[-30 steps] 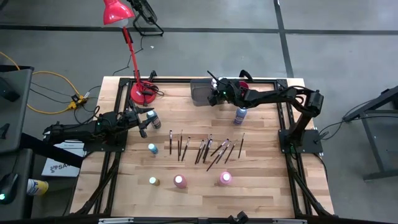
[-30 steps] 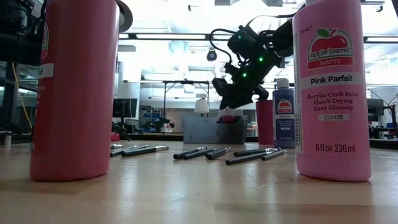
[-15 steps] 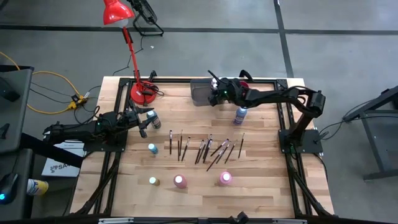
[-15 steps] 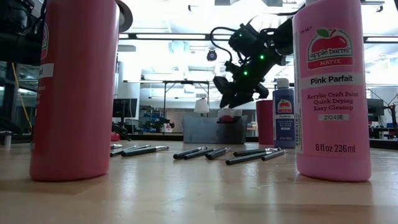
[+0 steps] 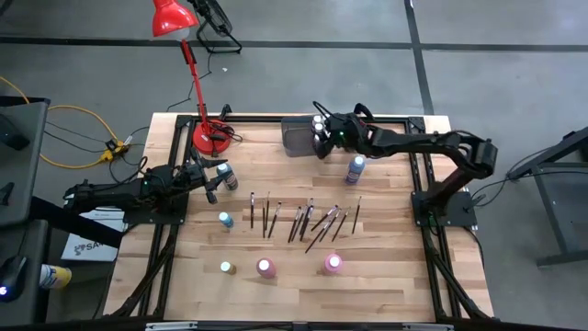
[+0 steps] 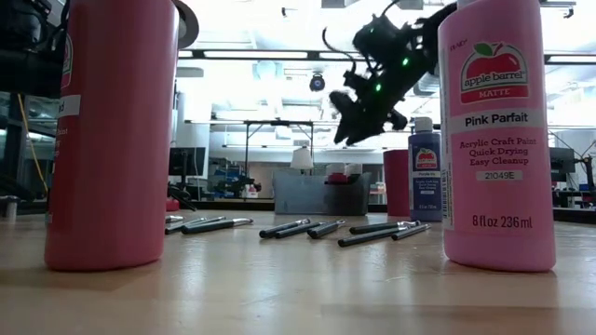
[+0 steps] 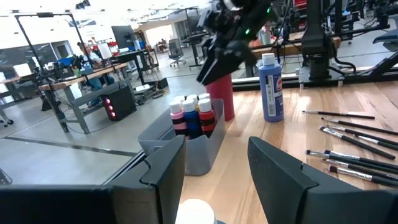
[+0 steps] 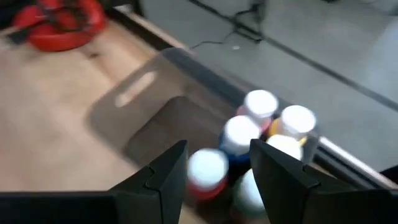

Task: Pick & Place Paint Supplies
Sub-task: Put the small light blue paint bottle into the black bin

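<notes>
While the right gripper (image 5: 322,140) hangs over the grey bin (image 5: 292,138) at the table's far edge, its fingers stand apart with nothing between them; six capped bottles (image 8: 260,105) cluster upright in one end of the bin.

Left gripper (image 5: 212,184) sits at the left side of the table, fingers parted and empty, near a white-capped bottle (image 7: 194,213).

Remaining supplies: blue paint bottle (image 5: 356,169) near the bin, two pink bottles (image 5: 265,268) and two smaller ones at the near side, paintbrushes (image 5: 308,221) in a loose row mid-table.

Handling, judged: bottles are rigid plastic, moderately heavy if full, smooth-sided; grip the body below the cap. Brushes are light, thin, lie flat, likely to roll; pinch mid-handle.

Obstacles: red cup (image 7: 223,99) touching or just beside the bin; red lamp (image 5: 209,134) base to its left. Several brushes overlap, complicating single picks.
</notes>
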Action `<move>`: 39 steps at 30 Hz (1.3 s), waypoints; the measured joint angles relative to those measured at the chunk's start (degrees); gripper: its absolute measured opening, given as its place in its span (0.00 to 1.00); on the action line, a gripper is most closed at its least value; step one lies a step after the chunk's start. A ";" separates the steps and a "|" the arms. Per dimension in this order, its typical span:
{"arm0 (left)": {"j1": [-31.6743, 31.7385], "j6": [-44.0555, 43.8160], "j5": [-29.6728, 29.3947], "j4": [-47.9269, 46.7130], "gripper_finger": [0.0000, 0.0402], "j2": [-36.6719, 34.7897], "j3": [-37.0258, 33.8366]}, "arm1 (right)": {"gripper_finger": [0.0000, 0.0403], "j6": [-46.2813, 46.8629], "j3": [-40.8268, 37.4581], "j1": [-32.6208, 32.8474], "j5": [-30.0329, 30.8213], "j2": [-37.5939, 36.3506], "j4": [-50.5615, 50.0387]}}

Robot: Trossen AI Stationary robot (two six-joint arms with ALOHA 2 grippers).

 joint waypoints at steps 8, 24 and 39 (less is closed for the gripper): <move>0.00 -0.01 0.00 0.04 0.43 0.00 -0.01 | 0.41 -11.47 -9.41 4.59 -13.82 -11.34 3.43; 0.00 -0.01 -0.02 0.38 0.43 0.00 -0.02 | 0.41 -15.83 -21.03 15.98 -9.49 -32.92 7.00; -0.01 -0.01 -0.02 0.70 0.43 0.00 -0.01 | 0.41 -15.76 -21.00 23.54 -9.35 -35.55 1.92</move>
